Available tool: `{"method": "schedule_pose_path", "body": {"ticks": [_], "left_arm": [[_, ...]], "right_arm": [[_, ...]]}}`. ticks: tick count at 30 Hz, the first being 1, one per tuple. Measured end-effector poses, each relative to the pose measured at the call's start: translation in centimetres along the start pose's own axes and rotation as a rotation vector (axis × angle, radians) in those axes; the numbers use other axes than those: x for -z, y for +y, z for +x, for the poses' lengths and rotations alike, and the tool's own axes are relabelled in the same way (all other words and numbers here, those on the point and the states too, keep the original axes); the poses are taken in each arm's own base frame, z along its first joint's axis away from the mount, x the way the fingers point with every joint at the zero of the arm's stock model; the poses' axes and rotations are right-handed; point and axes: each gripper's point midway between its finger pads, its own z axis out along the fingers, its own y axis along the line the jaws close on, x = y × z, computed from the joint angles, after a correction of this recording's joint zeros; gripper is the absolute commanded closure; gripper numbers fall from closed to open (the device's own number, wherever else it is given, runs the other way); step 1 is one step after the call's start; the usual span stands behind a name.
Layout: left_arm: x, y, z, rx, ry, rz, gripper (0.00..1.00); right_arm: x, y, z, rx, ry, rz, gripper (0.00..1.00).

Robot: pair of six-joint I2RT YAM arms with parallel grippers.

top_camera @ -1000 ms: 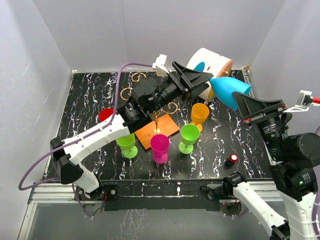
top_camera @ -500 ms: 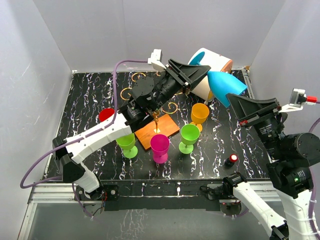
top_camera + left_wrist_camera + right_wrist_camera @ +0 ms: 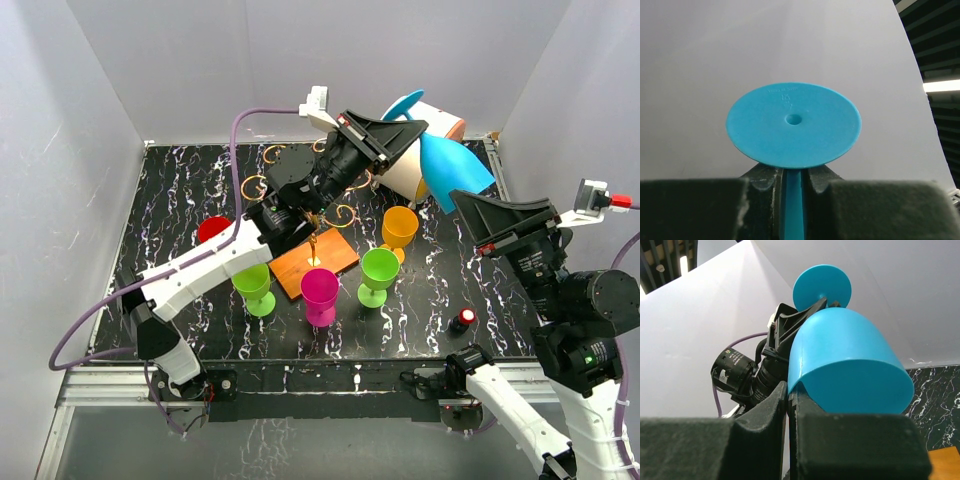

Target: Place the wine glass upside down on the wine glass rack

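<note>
A blue wine glass (image 3: 455, 168) hangs in the air above the back right of the table, bowl down to the right and foot (image 3: 403, 103) up. My left gripper (image 3: 408, 128) is shut on its stem (image 3: 792, 205), just below the round foot (image 3: 793, 125). My right gripper (image 3: 463, 200) is shut on the rim of the bowl (image 3: 850, 360). In the right wrist view the left gripper (image 3: 820, 304) shows just behind the bowl. The gold wire wine glass rack (image 3: 312, 215) stands on its wooden base (image 3: 335, 252) below the left arm.
Around the rack stand an orange cup (image 3: 399, 227), two green cups (image 3: 379, 270) (image 3: 254, 285), a magenta cup (image 3: 320, 290) and a red cup (image 3: 212, 230). A large white cylinder (image 3: 440, 120) lies at the back. A small red-topped knob (image 3: 463, 318) sits near the front right.
My left gripper has closed onto the stem of the blue glass. The glass has swung from nearly level to more upright, foot up, and its foot has risen slightly with the left arm.
</note>
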Motion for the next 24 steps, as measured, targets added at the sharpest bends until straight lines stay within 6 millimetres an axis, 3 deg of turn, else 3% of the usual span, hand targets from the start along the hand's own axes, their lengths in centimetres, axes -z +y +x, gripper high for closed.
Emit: {"method": "schedule_pose_path", "body": {"ticks": [1, 3, 6, 9, 17, 20, 24], "left_arm": [[-0.2, -0.1, 0.0, -0.005, -0.001, 0.007, 1.00], [-0.6, -0.2, 0.1, -0.012, -0.001, 0.016, 1.00], [-0.8, -0.2, 0.2, -0.024, 0.000, 0.022, 1.00], [-0.8, -0.1, 0.1, -0.061, -0.003, 0.027, 1.00], [0.4, 0.2, -0.7, -0.339, 0.017, -0.030, 1.00], [1.9, -0.9, -1.5, -0.449, 0.039, -0.052, 1.00], [5.0, -3.8, -3.1, -0.564, 0.058, -0.039, 1.00]], "right_arm": [[0.0, 0.0, -0.1, -0.002, -0.004, 0.000, 0.99], [0.0, 0.0, -0.2, -0.006, -0.010, 0.005, 0.83], [0.0, -0.3, 0.1, -0.029, 0.000, 0.021, 0.51], [0.1, -1.2, 0.5, -0.040, 0.017, 0.062, 0.30], [0.9, -3.2, 1.0, -0.002, 0.073, 0.208, 0.16], [1.4, -3.2, 0.8, 0.022, 0.089, 0.232, 0.15], [1.9, -2.7, 0.4, 0.047, 0.113, 0.249, 0.15]]}}
